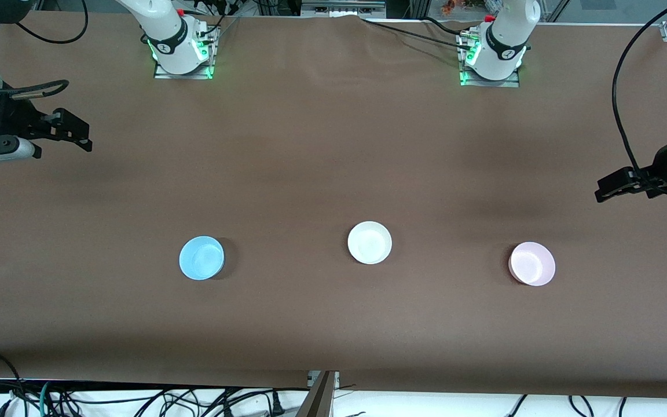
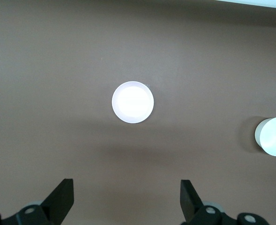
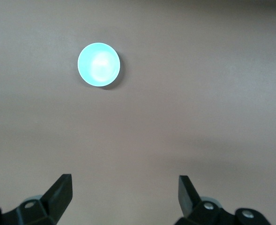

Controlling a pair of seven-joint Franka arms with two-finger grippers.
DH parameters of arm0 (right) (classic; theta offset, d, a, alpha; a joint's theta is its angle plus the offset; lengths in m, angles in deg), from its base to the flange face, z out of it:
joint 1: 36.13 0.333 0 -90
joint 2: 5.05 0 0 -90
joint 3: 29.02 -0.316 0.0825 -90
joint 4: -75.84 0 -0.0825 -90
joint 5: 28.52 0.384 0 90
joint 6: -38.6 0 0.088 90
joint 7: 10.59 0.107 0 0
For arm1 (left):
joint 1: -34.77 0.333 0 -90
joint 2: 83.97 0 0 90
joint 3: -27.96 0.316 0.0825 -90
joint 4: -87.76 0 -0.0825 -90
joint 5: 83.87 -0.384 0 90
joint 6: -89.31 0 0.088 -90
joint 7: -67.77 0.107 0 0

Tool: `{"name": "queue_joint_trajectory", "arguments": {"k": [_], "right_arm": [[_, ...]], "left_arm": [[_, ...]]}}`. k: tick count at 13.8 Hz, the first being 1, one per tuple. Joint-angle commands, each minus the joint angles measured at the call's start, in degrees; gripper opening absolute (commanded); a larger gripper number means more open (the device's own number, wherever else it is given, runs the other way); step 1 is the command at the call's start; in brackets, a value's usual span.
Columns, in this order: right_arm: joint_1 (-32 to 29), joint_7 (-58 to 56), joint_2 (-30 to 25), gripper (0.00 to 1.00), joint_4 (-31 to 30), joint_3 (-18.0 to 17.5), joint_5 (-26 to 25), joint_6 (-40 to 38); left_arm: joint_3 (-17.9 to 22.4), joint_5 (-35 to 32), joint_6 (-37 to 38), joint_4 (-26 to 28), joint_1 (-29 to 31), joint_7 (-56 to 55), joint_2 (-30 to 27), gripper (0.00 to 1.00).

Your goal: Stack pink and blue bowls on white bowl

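Three bowls sat apart in a row on the brown surface [image 1: 333, 145]: blue bowl [image 1: 201, 258] at nine o'clock of the white bowl [image 1: 369, 242], pink bowl [image 1: 532, 263] at three. Left pincer [image 1: 614, 188] and right pincer [image 1: 73, 130] hung over the surface's ends, fingers apart, empty.

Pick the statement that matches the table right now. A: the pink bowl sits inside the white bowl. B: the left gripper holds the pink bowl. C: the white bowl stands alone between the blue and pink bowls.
C: the white bowl stands apart between the blue bowl and pink bowl, nothing stacked.
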Motion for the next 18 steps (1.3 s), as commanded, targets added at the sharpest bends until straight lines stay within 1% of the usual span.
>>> {"name": "queue_joint_trajectory", "arguments": {"k": [1, 9, 10, 12, 13, 15, 17, 18], "right_arm": [[-1.13, 0.17, -0.78, 1.0, -0.97, -0.99, -0.32, 0.79], [-1.13, 0.61, -0.87, 1.0, -0.97, -1.08, -0.5, 0.53], [-1.04, 2.0, -0.87, 1.0, -0.88, -1.17, -0.5, 0.36], [-1.04, 4.73, -0.87, 1.0, -0.88, -2.66, -0.5, 0.36], [-1.04, 5.09, -0.87, 1.0, -0.88, -2.66, -0.5, 0.36], [-1.04, 5.09, -0.87, 1.0, -0.88, -2.66, -0.5, 0.36], [-1.13, 5.09, -0.87, 1.0, -0.88, -2.58, -0.41, 0.36], [-1.13, 5.09, -0.78, 1.0, -0.88, -2.58, -0.41, 0.44]], "left_arm": [[-0.16, 0.56, 0.71, -1.76, 0.33, 1.85, 0.75, 1.0], [0.02, 0.91, 0.62, -1.5, 0.51, 0.97, 0.84, 1.0], [0.02, 0.82, 0.62, -0.97, 0.6, 0.97, 0.84, 1.0], [0.11, 0.73, 0.62, -0.27, 0.95, 0.19, 0.93, 1.0], [0.11, 0.65, 0.27, 0.26, 1.3, 0.36, 1.89, 1.0], [0.11, 0.82, -3.05, 2.97, 3.05, 1.23, 2.69, 1.0], [0.02, 0.82, -9.63, 6.4, 4.38, 2.37, 4.35, 1.0], [0.11, 0.65, -12.54, 7.2, 4.47, 2.29, 5.66, 1.0]]}}
